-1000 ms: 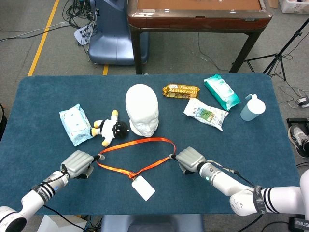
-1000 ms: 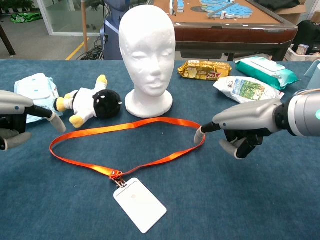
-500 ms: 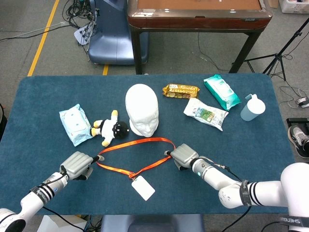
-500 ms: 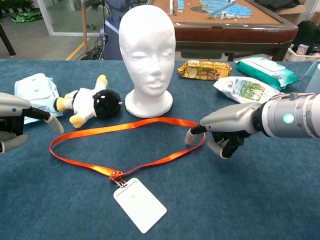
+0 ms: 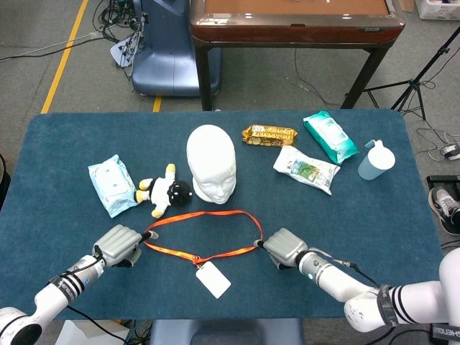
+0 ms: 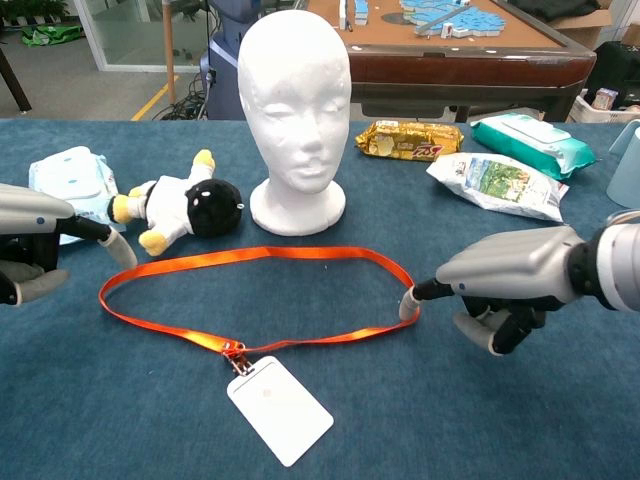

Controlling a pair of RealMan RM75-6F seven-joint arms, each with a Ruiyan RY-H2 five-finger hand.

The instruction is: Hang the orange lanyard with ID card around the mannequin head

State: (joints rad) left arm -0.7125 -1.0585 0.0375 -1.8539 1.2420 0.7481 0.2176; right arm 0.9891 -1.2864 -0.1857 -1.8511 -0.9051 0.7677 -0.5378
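Nearest the camera, the white ID card point(image 6: 279, 408) lies flat on the blue bench point(image 5: 57, 215), clipped to the orange lanyard point(image 6: 262, 255), whose loop is spread open in front of the mannequin head point(image 6: 296, 110) (not around it yet). The left robot hand point(image 6: 30, 250) has a fingertip at the loop's left end, other fingers curled, holding nothing. The right robot hand point(image 6: 505, 278) pokes the right end the same way. Further back: plush toy point(image 6: 180, 208), wipes packs point(image 5: 111, 185) point(image 5: 330, 135), snack bags point(image 6: 410, 139) point(image 6: 492, 181) with print too small to read, and a cup point(image 5: 376, 159), contents unclear.
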